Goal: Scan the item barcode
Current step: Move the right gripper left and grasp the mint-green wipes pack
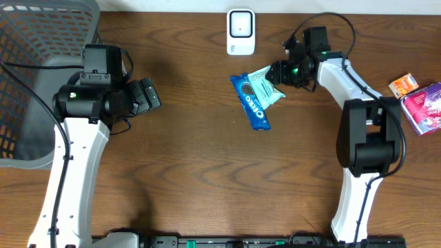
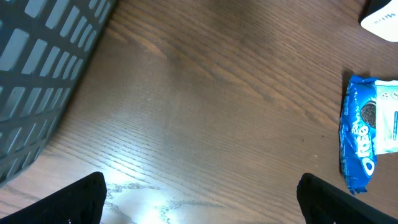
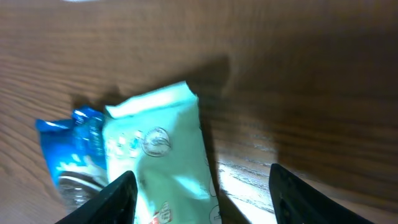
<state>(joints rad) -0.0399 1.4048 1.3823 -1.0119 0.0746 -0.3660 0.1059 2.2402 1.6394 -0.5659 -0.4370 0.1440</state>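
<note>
The right gripper [image 1: 278, 72] hangs at one end of a mint-green packet [image 3: 158, 149] with its jaws apart and nothing clamped. In the wrist view the packet lies flat on the table [image 1: 207, 172], just ahead of the jaws and nearer one finger [image 3: 121, 193]; the other finger stands over bare wood, clear of the wrapper. That view is blurred, so it cannot be told whether a fingertip brushes the packet. The packet rests partly on a blue biscuit packet [image 1: 253, 107], which sticks out beyond it on the side away from the jaws. The scanner [image 1: 240, 32], a small white unit, sits off to one side of the jaws, near both packets but touching neither, and nothing is held up to its face. The left gripper [image 2: 202, 202] is spread wide and empty above bare table, with the basket [image 2: 37, 68] beyond one fingertip and the blue packet beyond the other. Judged from this, the item is neither gripped nor presented, and no barcode shows on its upper face; whether a reading has been taken cannot be told. If not, grasping, lifting and turning the code toward the scanner all remain. An orange box [image 1: 403, 85] and a purple packet [image 1: 427, 107] lie well behind the right jaws.
</note>
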